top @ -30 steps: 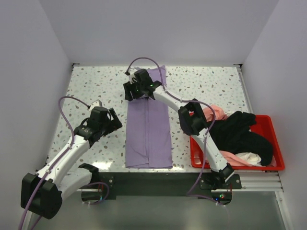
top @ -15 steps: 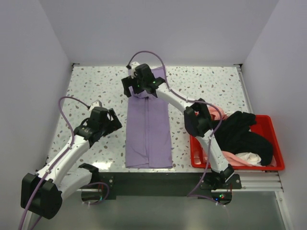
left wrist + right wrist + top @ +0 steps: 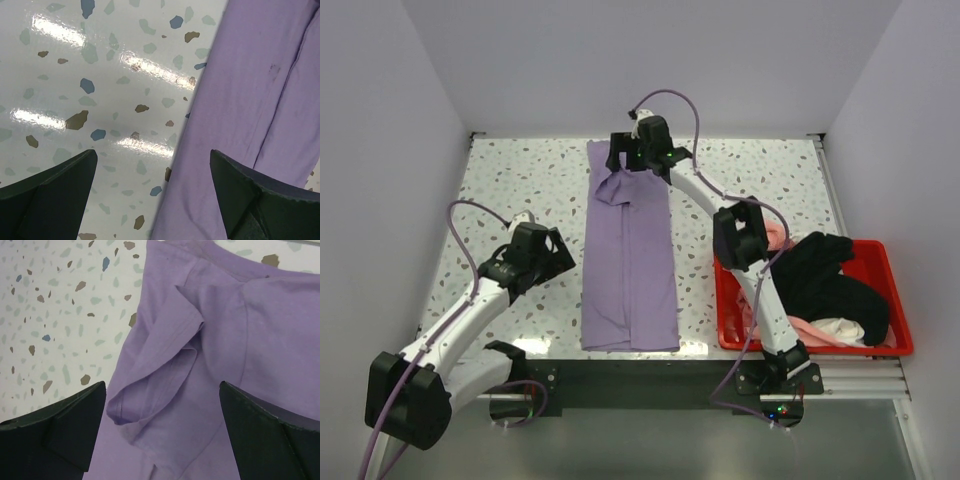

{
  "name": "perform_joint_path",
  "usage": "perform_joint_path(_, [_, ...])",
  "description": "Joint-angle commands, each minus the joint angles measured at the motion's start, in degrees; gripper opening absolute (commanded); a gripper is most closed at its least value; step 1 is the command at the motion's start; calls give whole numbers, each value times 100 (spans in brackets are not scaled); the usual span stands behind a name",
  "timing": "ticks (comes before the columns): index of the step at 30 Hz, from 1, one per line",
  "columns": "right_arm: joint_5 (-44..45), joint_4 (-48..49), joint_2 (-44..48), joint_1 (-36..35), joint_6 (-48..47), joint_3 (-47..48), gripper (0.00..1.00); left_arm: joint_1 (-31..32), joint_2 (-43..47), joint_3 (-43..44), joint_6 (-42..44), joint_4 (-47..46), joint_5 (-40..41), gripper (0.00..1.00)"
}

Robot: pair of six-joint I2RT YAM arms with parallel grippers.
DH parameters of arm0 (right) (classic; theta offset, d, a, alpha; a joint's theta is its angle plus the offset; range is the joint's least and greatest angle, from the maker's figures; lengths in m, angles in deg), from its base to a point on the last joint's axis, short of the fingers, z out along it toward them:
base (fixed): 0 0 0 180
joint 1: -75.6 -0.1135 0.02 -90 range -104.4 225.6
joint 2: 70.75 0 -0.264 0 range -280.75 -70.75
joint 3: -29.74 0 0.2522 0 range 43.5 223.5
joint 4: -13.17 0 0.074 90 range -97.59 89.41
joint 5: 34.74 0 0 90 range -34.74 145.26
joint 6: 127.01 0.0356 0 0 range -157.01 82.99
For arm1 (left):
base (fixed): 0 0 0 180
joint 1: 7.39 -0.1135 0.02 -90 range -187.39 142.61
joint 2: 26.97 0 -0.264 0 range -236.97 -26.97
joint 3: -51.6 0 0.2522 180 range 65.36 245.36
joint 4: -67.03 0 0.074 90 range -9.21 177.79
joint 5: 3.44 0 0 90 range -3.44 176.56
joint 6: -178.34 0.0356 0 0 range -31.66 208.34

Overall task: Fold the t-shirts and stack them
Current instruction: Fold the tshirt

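A lavender t-shirt [image 3: 630, 260] lies on the table as a long narrow strip folded lengthwise, running from the near edge to the far edge. My right gripper [image 3: 638, 165] hovers open over its far end. In the right wrist view a rumpled sleeve [image 3: 160, 375] lies between the spread jaws of that gripper [image 3: 162, 390], which hold nothing. My left gripper [image 3: 558, 255] is open just left of the strip. In the left wrist view it [image 3: 152, 155] straddles the left edge of the shirt [image 3: 250, 100]. Black [image 3: 820, 285], salmon-pink [image 3: 775, 237] and white [image 3: 840, 328] t-shirts lie heaped in a bin.
The red plastic bin [image 3: 895, 345] sits at the right near corner, beside the right arm's base. The speckled table [image 3: 510, 190] is walled on the left, back and right. Purple cables loop above both arms.
The right gripper has opened and let go of the lavender shirt's far end, then moved right and toward the back. The shirt still reaches about as far back as before. The left arm barely moved.
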State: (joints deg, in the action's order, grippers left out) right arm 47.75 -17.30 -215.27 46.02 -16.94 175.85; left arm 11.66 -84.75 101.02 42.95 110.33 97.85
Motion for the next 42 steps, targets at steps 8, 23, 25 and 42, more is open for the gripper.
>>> perform_joint_path(8, [-75, 1055, -690, -171, 673, 537, 99, -6, -67, 213, 65, -203, 40, 100])
perform_joint_path(23, [-374, 1626, -1209, -285, 858, 871, 99, -6, -84, 143, 65, -265, 22, 100])
perform_joint_path(25, [-374, 1653, -1227, -372, 858, 932, 99, -6, -85, 134, 65, -282, 5, 100])
perform_joint_path(42, [-208, 1787, -1209, -926, 708, 1336, 99, -6, -5, 20, 65, -326, -39, 100])
